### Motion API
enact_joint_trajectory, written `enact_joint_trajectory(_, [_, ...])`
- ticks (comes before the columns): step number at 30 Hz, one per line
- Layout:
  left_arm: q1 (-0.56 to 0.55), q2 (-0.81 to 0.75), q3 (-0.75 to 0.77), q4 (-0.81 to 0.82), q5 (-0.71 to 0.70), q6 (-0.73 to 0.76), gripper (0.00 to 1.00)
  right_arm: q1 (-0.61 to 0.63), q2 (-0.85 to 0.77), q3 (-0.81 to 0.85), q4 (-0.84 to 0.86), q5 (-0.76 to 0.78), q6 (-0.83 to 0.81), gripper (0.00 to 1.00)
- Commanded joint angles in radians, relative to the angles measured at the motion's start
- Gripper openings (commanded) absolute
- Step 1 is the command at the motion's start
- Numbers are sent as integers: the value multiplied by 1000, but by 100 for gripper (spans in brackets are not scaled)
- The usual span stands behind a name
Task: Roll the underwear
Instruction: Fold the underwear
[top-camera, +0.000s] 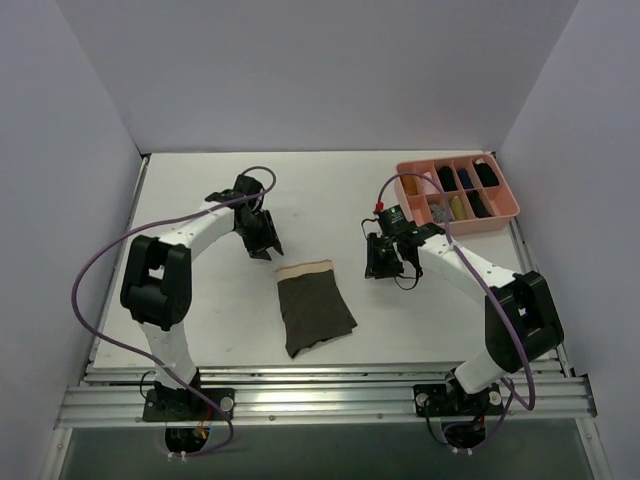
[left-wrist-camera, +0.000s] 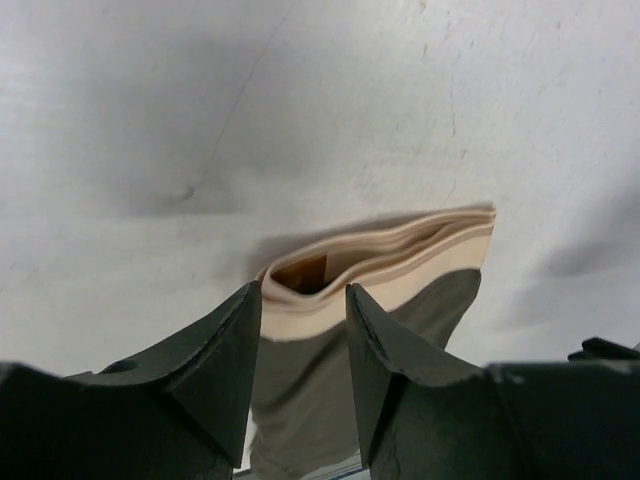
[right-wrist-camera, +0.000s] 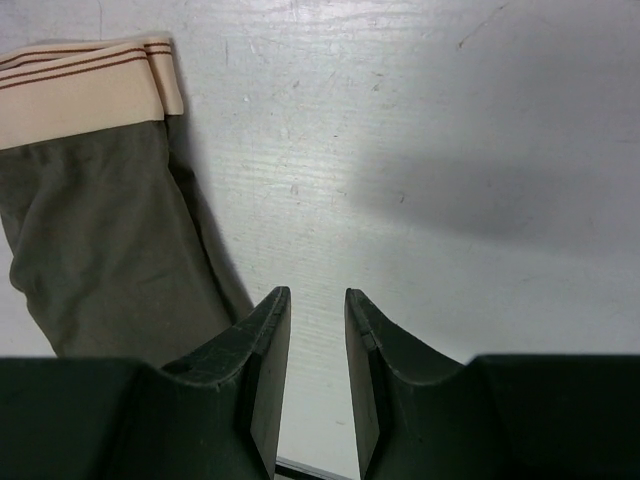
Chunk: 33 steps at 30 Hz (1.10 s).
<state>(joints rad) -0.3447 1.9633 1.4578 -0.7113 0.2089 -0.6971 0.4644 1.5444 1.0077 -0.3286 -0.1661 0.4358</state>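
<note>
The underwear (top-camera: 316, 308) lies flat on the white table, dark olive-brown, with its tan waistband (top-camera: 305, 268) at the far end. My left gripper (top-camera: 265, 245) hovers just beyond the waistband's left corner. In the left wrist view it (left-wrist-camera: 303, 300) stands open, and the gaping waistband (left-wrist-camera: 400, 250) shows through the gap and past the tips. My right gripper (top-camera: 383, 262) is to the right of the garment. Its wrist view shows it (right-wrist-camera: 317, 300) open over bare table, with the underwear (right-wrist-camera: 100, 250) off to the left, apart from the fingers.
A pink compartment tray (top-camera: 475, 226) with several small dark bundles stands at the back right, behind the right arm. White walls close in the table on three sides. An aluminium rail (top-camera: 320, 395) runs along the near edge.
</note>
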Motion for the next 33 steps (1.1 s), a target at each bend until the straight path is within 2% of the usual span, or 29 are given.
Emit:
enact_joint_trajectory(1, [3,-142,-101,21,-36,-12,48,-10,-21,-9,-3,-44,-25,25])
enact_joint_trajectory(7, [-14,-179,-289,150,67,-42,47,19,26,25,49,-116,4,25])
enact_joint_trajectory(10, [-22,-173,-309,191,89,-42,48,75,42,48,63,-115,17,25])
enact_joint_trajectory(16, [-24,-103,-277,184,77,-33,47,245,127,112,137,-70,43,25])
enact_joint_trajectory(19, [-23,-72,-257,177,67,-32,47,281,174,95,157,-53,60,25])
enact_joint_trajectory(29, [-13,26,-139,107,29,10,45,286,168,-80,175,8,37,24])
enact_joint_trajectory(33, [-13,35,-120,102,40,15,46,287,164,-34,133,31,29,24])
